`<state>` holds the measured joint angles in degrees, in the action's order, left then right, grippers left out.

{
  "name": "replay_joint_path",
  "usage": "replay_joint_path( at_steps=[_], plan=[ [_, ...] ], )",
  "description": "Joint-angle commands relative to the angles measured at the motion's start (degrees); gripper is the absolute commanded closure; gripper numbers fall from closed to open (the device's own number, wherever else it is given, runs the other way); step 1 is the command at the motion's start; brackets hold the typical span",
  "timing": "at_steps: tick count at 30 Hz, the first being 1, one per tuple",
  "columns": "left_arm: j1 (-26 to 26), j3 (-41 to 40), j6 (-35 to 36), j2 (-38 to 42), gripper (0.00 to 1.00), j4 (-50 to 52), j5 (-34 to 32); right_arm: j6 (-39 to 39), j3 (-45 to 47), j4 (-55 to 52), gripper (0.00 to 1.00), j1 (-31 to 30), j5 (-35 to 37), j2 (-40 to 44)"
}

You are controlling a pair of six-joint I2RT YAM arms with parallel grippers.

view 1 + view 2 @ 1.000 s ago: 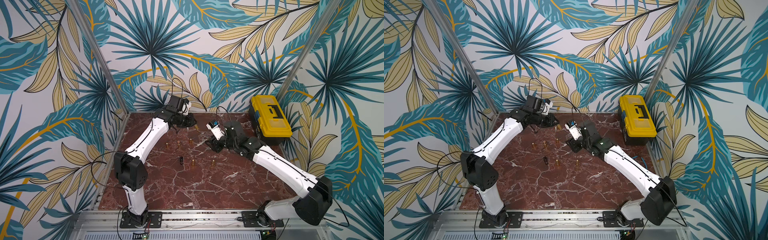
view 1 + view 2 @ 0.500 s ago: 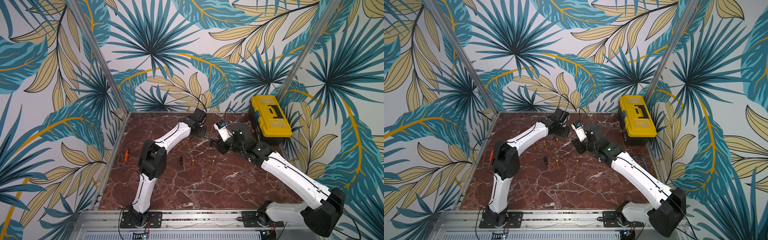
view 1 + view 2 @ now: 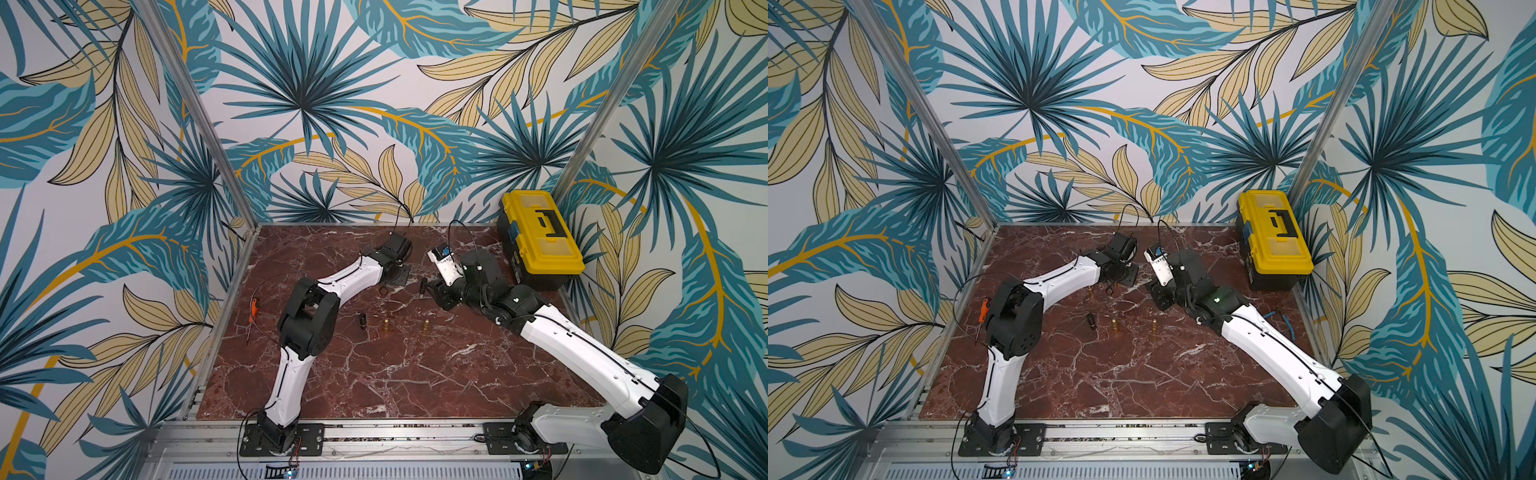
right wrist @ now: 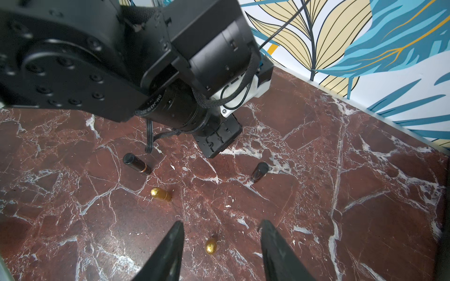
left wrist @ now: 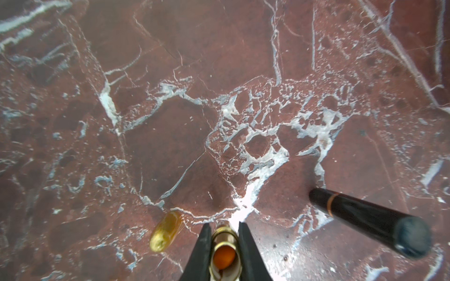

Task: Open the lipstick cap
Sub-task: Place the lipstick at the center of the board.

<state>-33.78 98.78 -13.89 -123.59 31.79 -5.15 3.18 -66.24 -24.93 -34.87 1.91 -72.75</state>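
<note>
Since a second ago the left arm (image 3: 345,276) has swung in from farther left, elbow now folded over the tabletop (image 3: 374,374), uncovering an orange screwdriver (image 3: 253,308). At far centre the left gripper (image 5: 222,225) fingers (image 5: 203,243) clamp a gold lipstick (image 5: 224,255), orange bullet exposed. The right gripper (image 4: 221,223) has edged right, fingers (image 4: 170,243) apart, empty, facing a gold piece (image 4: 211,245).

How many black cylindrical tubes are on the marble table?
2. One black cylindrical tube mid-table, beside a gold bullet-shaped cap; the other by the right gripper. Arms may hide more.
</note>
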Motion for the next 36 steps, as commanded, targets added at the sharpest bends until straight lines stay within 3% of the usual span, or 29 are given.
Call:
replay_joint_path(
  at_steps=[1,13,15,18,23,36],
  plan=[
    [-0.1,-2.6,-0.8,1.9,0.9,-5.7,0.5,-0.7,1.2,-1.0,0.48,-0.1,0.8,0.9],
    [-0.2,-7.3,-1.9,2.6,0.84,-8.3,1.4,-1.3,0.5,-1.3,0.47,-0.1,0.1,-0.2],
    [-0.2,-7.9,-2.2,3.0,0.79,-8.5,1.4,-1.3,0.4,-1.3,0.47,-0.1,0.1,-0.4],
    [-0.2,-8.0,-2.4,3.4,0.64,-8.6,1.4,-1.3,0.4,-1.1,0.47,-0.1,-0.1,-0.6],
    [-0.3,-7.6,-2.4,4.3,0.52,-8.6,1.4,-1.4,0.3,-1.0,0.48,-0.1,-0.4,-0.6],
    [-0.7,-5.9,-1.9,9.2,0.46,-8.5,2.8,-2.2,2.2,0.4,0.47,-0.1,0.5,1.5]
  ],
)
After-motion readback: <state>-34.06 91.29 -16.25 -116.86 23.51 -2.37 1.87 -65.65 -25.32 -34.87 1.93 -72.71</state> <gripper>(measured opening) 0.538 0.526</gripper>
